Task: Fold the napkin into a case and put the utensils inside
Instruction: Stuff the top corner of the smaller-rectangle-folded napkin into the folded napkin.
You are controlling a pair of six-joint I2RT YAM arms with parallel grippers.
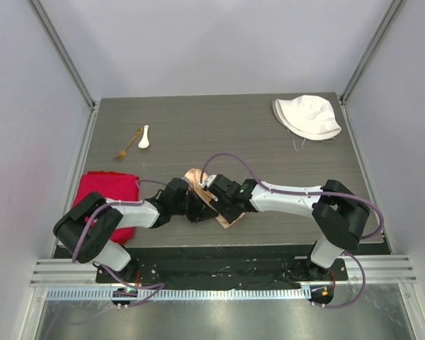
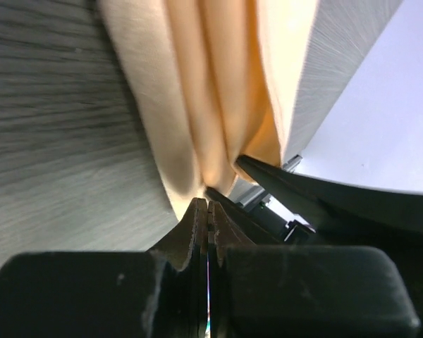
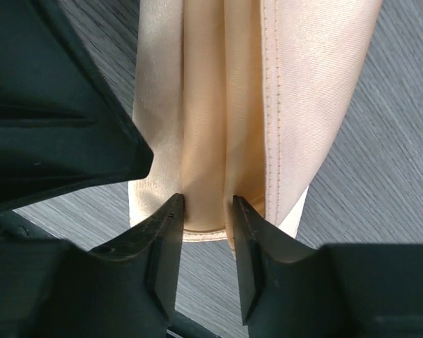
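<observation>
Currently the step in hand is the folding, judged from the cloth. The napkin [image 3: 204,105] lies pleated lengthwise at lower centre of the top view, between both wrists, and is not yet a flat case.

Note the left gripper [image 2: 207,205]: its fingers are pressed together on the napkin's lower edge. Note the right gripper [image 3: 206,211]: its fingers stand apart, one on either side of the middle pleat, and you cannot tell whether they bear on it.

Expect the next move to call for a firm hold on that pleat by the right side, then a joint pull to lay the layers flat and narrow. The fork [image 1: 127,146] and spoon [image 1: 144,137] lie just beside each other at upper left, well apart from the napkin; treat insertion as pending.

Check the surface: a dark grey wood-grain table [image 1: 234,134] carries a red cloth [image 1: 106,193] at left and a white hat [image 1: 308,117] at upper right. Pale walls enclose it on three sides.
</observation>
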